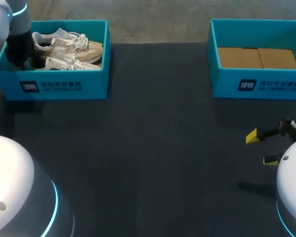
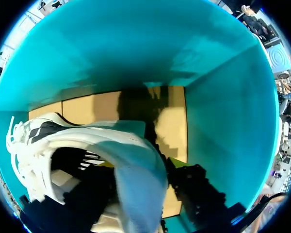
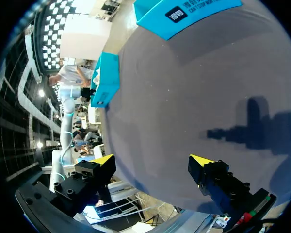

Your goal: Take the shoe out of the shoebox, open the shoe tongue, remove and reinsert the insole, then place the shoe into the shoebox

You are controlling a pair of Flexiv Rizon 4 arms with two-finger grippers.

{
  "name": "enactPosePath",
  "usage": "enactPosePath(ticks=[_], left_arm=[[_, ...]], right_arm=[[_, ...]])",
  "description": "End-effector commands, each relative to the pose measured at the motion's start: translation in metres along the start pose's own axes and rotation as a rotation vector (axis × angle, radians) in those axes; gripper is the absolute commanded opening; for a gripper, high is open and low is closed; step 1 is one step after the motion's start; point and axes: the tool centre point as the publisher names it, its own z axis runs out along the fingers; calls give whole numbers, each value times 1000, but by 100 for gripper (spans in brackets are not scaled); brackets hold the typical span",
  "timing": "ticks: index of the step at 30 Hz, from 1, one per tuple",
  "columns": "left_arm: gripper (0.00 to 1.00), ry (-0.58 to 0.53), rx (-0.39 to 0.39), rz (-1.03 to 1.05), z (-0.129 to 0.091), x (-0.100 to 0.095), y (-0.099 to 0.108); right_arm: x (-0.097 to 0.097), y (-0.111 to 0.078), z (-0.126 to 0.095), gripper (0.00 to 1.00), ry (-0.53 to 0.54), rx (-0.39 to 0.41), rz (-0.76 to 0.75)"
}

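Right gripper (image 1: 259, 148) hangs open, near right. Left gripper (image 1: 20, 58) sits in the far-left box (image 1: 64, 85) at the shoe (image 1: 69, 47); whether it grips, I cannot tell. Taking the shoe out seems in hand; next needs a firm hold, then a lift clear.

Worktop (image 1: 158, 148): dark, matte, near-black cover, flat, a few pale specks on it. Only two things sit directly on it, both open-topped teal boxes.

Left shoebox (image 1: 64, 86) is at 10 o'clock, against the far edge, front wall facing the robot and carrying a dark label with white print.

Right shoebox (image 1: 259, 84) is at 2 o'clock, also at the far edge, with the same label on its front wall. Its brown cardboard floor shows, with a seam down the middle.

The boxes are well apart, with bare worktop between them. From centre down to 6 o'clock there is only bare cover, with a faint shadow around 4 o'clock.
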Motion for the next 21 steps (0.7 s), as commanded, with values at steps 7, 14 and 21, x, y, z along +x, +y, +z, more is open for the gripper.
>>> enactPosePath(ticks=[7,14,21], left_arm=[[0,-9,15,6,7,-4,6],[0,-12,-5,32,0,-8,1],[0,-9,-31,52,-11,-6,-1]], right_arm=[[0,-2,0,100,-3,-3,1],[0,-2,0,100,-3,-3,1],[0,-2,0,100,-3,-3,1]])
